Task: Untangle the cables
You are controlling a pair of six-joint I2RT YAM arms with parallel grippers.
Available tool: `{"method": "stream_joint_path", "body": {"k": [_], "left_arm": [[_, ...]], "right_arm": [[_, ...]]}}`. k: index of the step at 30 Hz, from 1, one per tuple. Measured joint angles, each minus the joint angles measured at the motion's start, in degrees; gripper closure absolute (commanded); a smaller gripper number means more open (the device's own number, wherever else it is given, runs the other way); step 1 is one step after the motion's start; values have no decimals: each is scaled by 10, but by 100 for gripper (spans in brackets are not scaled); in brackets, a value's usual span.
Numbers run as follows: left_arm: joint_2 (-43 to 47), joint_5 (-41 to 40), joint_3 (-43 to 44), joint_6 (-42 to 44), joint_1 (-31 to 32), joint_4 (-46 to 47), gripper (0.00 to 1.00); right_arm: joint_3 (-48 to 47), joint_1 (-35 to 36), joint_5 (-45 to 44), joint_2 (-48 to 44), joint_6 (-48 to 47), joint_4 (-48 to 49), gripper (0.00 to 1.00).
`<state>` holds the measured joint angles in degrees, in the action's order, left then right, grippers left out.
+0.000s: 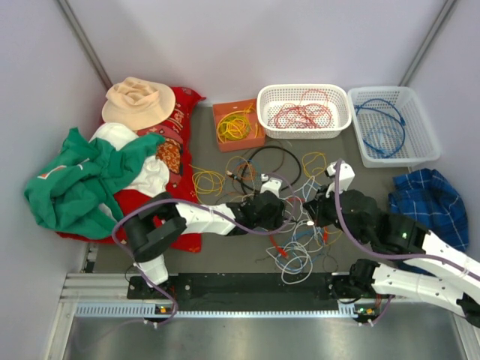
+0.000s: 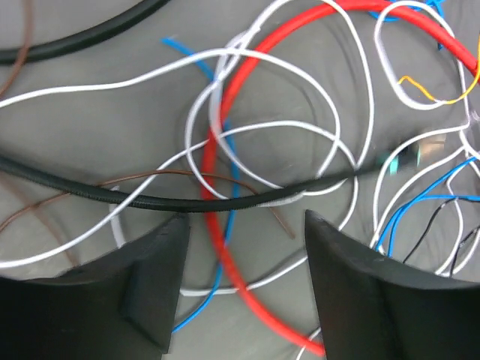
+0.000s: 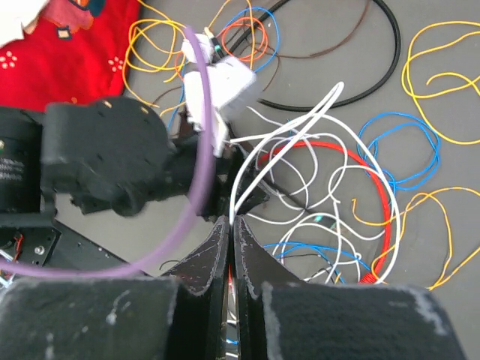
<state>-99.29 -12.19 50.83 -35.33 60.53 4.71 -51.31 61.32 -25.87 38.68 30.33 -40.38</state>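
Note:
A tangle of thin cables (image 1: 294,229) in white, blue, red, yellow and black lies on the grey table between my two grippers. My left gripper (image 1: 281,214) hangs open just above it. In the left wrist view its gripper (image 2: 244,225) straddles a red cable (image 2: 214,187) and a thin blue wire (image 2: 202,67), below a black cable (image 2: 150,201) and white loops (image 2: 112,86), gripping none. My right gripper (image 1: 311,217) is shut on a white cable (image 3: 330,94), which rises from the closed right gripper (image 3: 231,219) in a long doubled loop. A black cable ring (image 1: 274,150) lies behind.
A white basket (image 1: 300,133) holds red cables, a second basket (image 1: 420,112) holds a blue cable, and an orange box (image 1: 225,109) holds yellow wire. A green garment (image 1: 75,180), hat (image 1: 139,101) and red cloth (image 1: 176,127) fill the left; a blue plaid cloth (image 1: 431,199) lies right.

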Motion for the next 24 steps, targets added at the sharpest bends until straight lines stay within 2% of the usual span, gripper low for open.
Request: {"method": "stream_joint_path", "body": {"k": [2, 3, 5, 6, 9, 13, 14, 15, 16, 17, 20, 24], "left_arm": [[-20, -16, 21, 9, 12, -4, 50], [-30, -26, 32, 14, 17, -9, 61], [-44, -44, 49, 21, 26, -19, 72], [-50, -54, 55, 25, 28, -26, 82], [-54, -76, 61, 26, 35, -39, 100], [-54, -101, 65, 23, 36, -58, 100], [-53, -107, 67, 23, 37, -64, 100], [-52, -113, 67, 24, 37, -69, 100], [-47, -120, 67, 26, 37, -80, 100], [-41, -128, 67, 28, 37, -96, 100], [6, -143, 64, 41, 37, -139, 100], [129, -148, 63, 63, 36, -164, 100]], "right_arm": [[3, 0, 0, 1, 3, 0, 100], [3, 0, 0, 2, 3, -2, 100], [3, 0, -2, 2, 3, -3, 100], [3, 0, -3, 1, 4, -4, 100], [3, 0, -6, -2, 6, -5, 100], [3, 0, -12, -10, 9, -12, 98], [3, 0, -14, -12, 10, -13, 92], [3, 0, -15, -13, 10, -14, 70], [3, 0, -17, -15, 12, -16, 58], [3, 0, -20, -17, 14, -18, 43], [3, 0, -26, -23, 19, -26, 30], [3, 0, -30, -28, 23, -28, 27]]}}
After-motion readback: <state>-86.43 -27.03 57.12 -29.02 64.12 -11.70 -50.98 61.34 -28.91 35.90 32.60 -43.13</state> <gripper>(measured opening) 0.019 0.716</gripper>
